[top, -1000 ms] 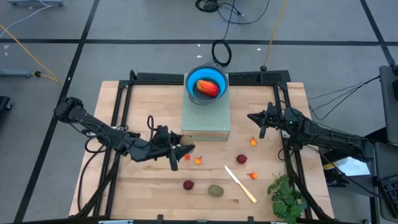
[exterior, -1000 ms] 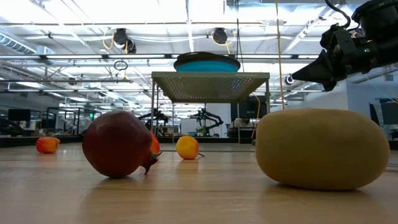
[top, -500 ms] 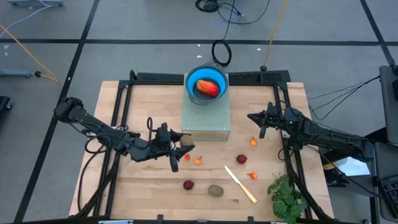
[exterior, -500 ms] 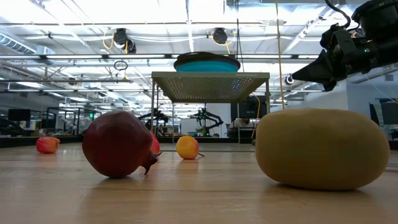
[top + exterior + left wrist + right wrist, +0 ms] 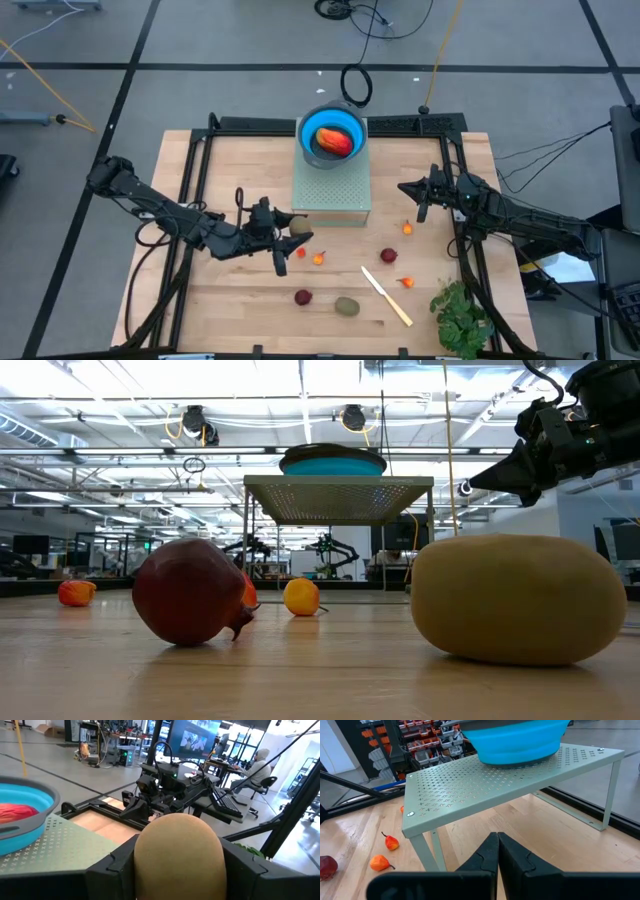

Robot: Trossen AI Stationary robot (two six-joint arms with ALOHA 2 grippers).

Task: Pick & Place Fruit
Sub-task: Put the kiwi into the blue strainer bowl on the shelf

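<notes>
Beside the rack's (image 5: 331, 190) edge — left claw (image 5: 291, 237) grips kiwi (image 5: 179, 854).

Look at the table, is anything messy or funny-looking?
Nothing is broken or spilled. Small fruit pieces lie scattered on the table, a kiwi and a dark red ball among them. The left hand holds another kiwi near the shelf.

A grey tiled floor (image 5: 120, 40) with dark seams surrounds the wooden counter (image 5: 240, 310); black cables (image 5: 370, 15) and a yellow cord (image 5: 40, 55) lie across it. The low view shows bright ceiling strip lights (image 5: 150, 380). Beyond, a seated person (image 5: 257, 767) faces a desk near a monitor (image 5: 192, 737).
</notes>
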